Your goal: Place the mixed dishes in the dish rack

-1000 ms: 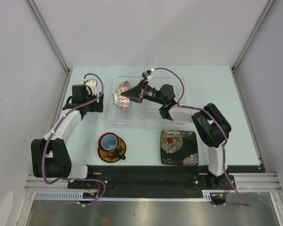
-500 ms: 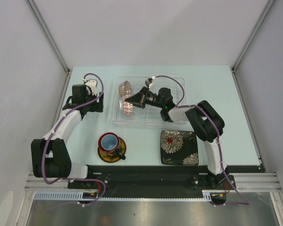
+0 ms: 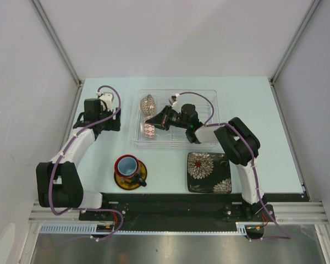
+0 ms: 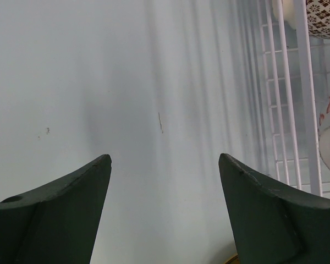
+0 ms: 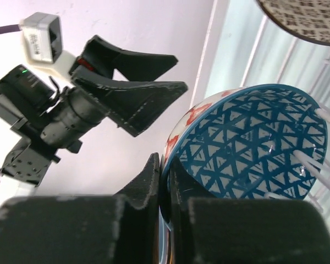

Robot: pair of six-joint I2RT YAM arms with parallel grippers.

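The white wire dish rack (image 3: 201, 113) on its clear tray stands mid-table. My right gripper (image 3: 156, 122) is shut on the rim of the small blue bowl (image 3: 149, 131) and holds it on edge among the prongs at the rack's left end. In the right wrist view the jaws (image 5: 165, 168) pinch the bowl's rim (image 5: 247, 148). The beige netted bowl (image 3: 148, 104) stands on edge behind it. The red mug (image 3: 127, 164) sits on the yellow saucer (image 3: 141, 177). The black square floral plate (image 3: 209, 171) lies near the front. My left gripper (image 3: 113, 120) is open and empty, left of the rack.
In the left wrist view the open gripper (image 4: 164, 159) hangs over bare table, with the rack's wires (image 4: 286, 110) and the netted bowl (image 4: 325, 19) at the right. The left arm (image 5: 71, 104) shows close beside the rack in the right wrist view.
My right gripper has carried the blue bowl down and toward the near side, into the rack's left end. The left arm has not moved.
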